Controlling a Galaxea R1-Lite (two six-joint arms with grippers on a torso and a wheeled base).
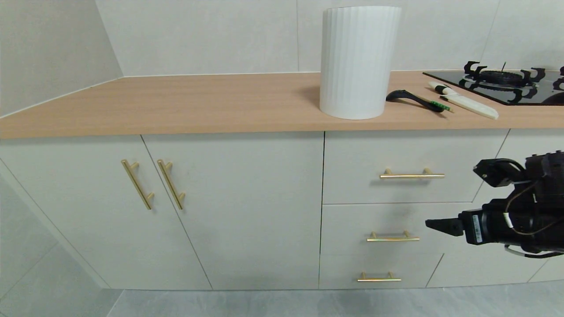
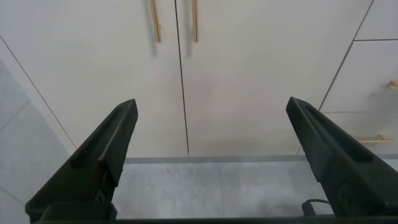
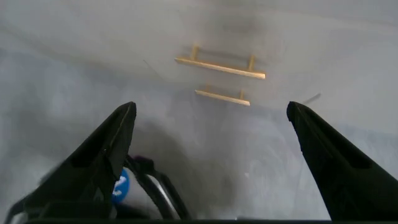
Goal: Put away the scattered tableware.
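1. Head view: a flat countertop of warm wood grain [image 1: 176,103] runs along a wall of pale, smooth tiles.
2. On it stands a tall white cylinder with fine vertical ribs [image 1: 358,61].
3. Just to its right lies the tableware: a slim black ladle-like utensil with a green patch near its handle end [image 1: 414,100], and a long cream-white knife-shaped utensil with a black band [image 1: 465,103]. Both lie flat between the cylinder and a glossy black glass hob with a black metal burner grate [image 1: 502,81].
4. Below are matte off-white cabinet doors [image 1: 238,207] with two slanting brass bar handles [image 1: 171,183], and three drawers with level brass bars [image 1: 412,175].
5. Right gripper [image 3: 210,109]: its dark, wedge-shaped fingers are spread wide, holding nothing, low before the drawers.
6. Left gripper [image 2: 211,102]: its fingers are likewise wide apart and empty, facing the doors' seam above grey floor tiles [image 2: 211,186].
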